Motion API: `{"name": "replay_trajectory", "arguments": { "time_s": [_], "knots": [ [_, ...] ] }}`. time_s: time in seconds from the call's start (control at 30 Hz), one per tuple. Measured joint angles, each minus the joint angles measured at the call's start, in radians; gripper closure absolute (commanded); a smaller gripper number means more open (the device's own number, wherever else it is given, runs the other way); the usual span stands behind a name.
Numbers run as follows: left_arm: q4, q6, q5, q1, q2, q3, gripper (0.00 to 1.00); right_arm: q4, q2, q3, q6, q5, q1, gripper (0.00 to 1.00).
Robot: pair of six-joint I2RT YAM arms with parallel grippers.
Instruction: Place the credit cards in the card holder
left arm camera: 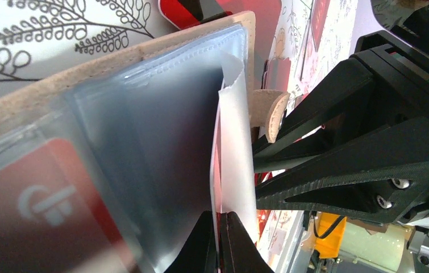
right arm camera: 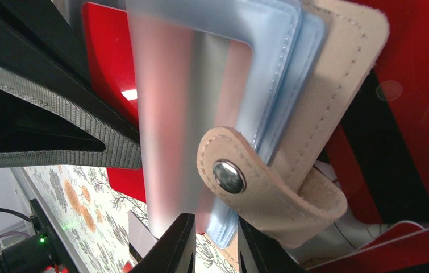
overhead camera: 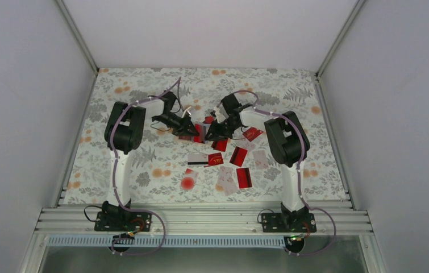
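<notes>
The worktop (overhead camera: 144, 165) is covered by a pale cloth printed with grey leaves and orange flowers. Plain white walls (overhead camera: 24, 114) close it in on 3 sides, and a ribbed aluminium rail (overhead camera: 200, 219) runs along the lower edge of the frame.

The credit cards (overhead camera: 238, 156), mostly red with some pale, lie scattered at centre frame, above a round red blot (overhead camera: 187, 182).

The card holder (right arm camera: 325, 102) lies on the table between the 2 arms, just above centre in the top view. It is stitched tan, with frosted light-blue sleeves fanned open and a tab with a metal snap (right arm camera: 229, 176).

The left fingers (left arm camera: 198, 253) are pinched tight on 1 translucent sleeve. The right fingers (right arm camera: 169, 253) stand narrowly apart around a pale sheet's lower edge; I cannot tell whether they clamp it.
</notes>
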Motion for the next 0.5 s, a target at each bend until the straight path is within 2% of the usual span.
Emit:
{"name": "replay_trajectory", "arguments": {
  "time_s": [0.5],
  "knots": [
    [0.026,-0.046,-0.007,-0.001,0.0,-0.008,0.98,0.005,0.0,-0.004,0.0,-0.007,-0.003,0.8]
  ]
}}
